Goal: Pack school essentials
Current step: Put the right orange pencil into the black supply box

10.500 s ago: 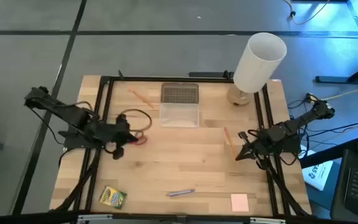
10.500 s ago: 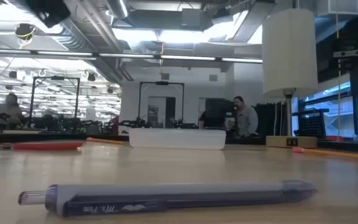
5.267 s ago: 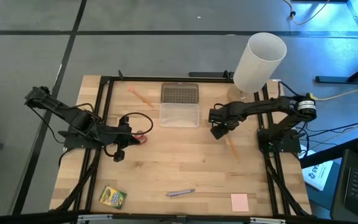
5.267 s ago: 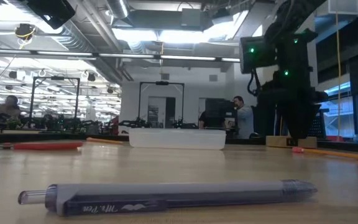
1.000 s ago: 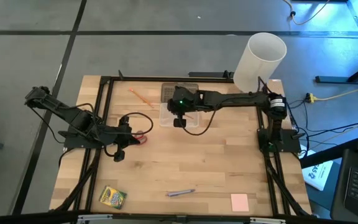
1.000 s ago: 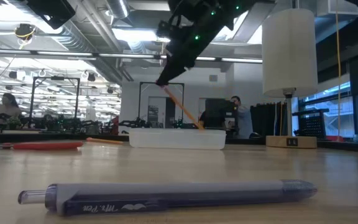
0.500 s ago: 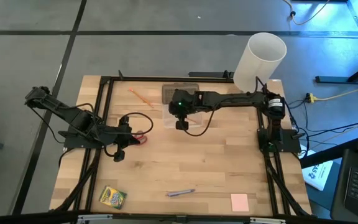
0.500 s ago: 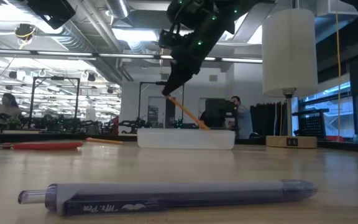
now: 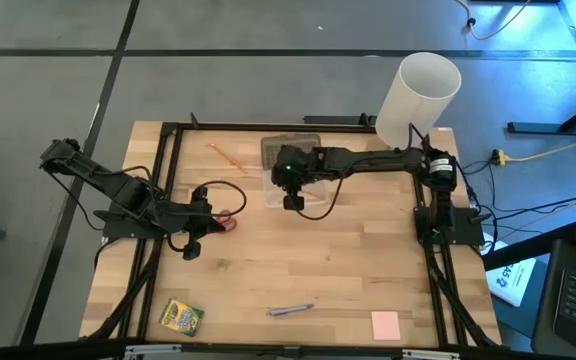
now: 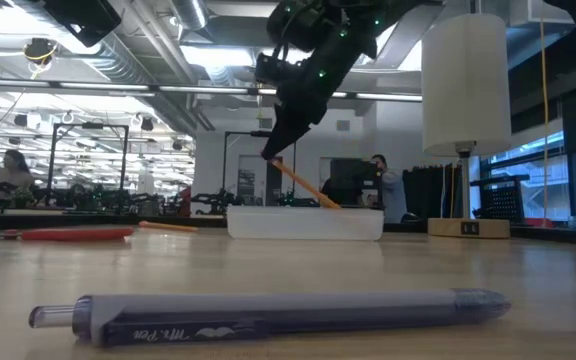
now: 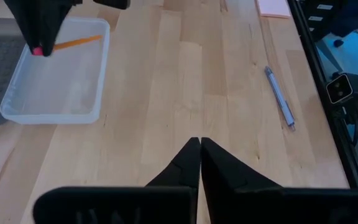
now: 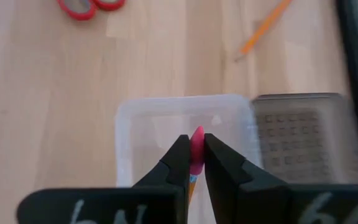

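Observation:
My right gripper point(image 9: 293, 200) hangs over the clear case point(image 9: 298, 195) and is shut on an orange pencil point(image 10: 305, 185), which slants down into the case. The case's grey dotted lid point(image 12: 297, 137) lies beside it. A second pencil point(image 9: 226, 155) lies far left. The red-handled scissors point(image 9: 223, 222) lie next to my left gripper point(image 9: 190, 248), which is shut and touches nothing. Near the front edge lie the crayon box point(image 9: 181, 316), the blue pen point(image 9: 291, 310) and the pink pad point(image 9: 385, 324). My right gripper pinches the pencil's pink eraser end point(image 12: 197, 144) between its two fingertips point(image 12: 178, 155), coming slanting down from the table's right side. The pencil tilts down toward the table's right, back under the gripper. Its pointed end point(image 11: 98, 38) reaches the case's inside.
A tall white cylinder point(image 9: 418, 95) stands at the far right corner, beside my right arm. Black frame rails point(image 9: 163, 180) run along the table's left, right and far sides. Bare wood lies between the case and the front-edge items.
My right gripper has tipped more steeply, and the pencil's eraser end has sunk a little, so the pencil lies flatter. The clear case has slid a short way toward the table's right with the pencil's tip inside it. The grip stays shut.

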Motion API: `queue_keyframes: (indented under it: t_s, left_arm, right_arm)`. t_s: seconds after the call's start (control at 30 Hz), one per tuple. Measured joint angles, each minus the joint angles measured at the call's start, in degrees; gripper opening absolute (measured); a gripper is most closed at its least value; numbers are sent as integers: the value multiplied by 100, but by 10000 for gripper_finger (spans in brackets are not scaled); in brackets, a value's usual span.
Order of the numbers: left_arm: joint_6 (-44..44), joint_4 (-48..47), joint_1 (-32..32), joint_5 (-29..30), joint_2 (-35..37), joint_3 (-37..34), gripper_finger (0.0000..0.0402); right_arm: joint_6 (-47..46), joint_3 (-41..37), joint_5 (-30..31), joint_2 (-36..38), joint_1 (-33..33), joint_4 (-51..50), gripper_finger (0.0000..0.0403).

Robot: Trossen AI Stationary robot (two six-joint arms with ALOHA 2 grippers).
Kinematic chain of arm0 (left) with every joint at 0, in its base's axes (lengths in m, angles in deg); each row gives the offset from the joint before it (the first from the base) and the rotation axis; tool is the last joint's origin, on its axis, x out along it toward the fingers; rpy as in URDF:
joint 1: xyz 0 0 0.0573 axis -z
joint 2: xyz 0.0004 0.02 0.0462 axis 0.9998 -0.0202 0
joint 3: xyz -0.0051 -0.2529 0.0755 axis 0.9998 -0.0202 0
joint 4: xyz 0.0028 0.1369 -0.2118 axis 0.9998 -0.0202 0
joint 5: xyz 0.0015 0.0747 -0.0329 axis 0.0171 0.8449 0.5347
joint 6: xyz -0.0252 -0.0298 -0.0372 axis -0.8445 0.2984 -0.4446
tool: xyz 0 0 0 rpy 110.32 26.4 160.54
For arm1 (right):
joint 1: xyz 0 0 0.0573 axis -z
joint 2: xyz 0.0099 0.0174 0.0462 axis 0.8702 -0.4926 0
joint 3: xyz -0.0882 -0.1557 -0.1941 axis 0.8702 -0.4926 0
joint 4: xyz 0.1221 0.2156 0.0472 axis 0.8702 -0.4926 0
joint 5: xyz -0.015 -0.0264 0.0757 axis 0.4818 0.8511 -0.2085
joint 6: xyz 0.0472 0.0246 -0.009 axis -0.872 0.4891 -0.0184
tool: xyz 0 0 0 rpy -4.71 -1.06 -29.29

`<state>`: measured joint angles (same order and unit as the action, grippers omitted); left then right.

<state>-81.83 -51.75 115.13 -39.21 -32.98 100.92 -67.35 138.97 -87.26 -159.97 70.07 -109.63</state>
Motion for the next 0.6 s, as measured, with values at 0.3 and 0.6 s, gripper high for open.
queue_keyframes:
  t_s: [0.3, 0.6]
  left_arm:
    - [2, 2, 0, 0, -2, 0, 8]
    - [0, 1, 0, 0, -2, 0, 3]
  right_arm:
    - [17, 4, -285, -294, 2, 91, 37]
    - [22, 4, -298, -437, 46, 126, 37]
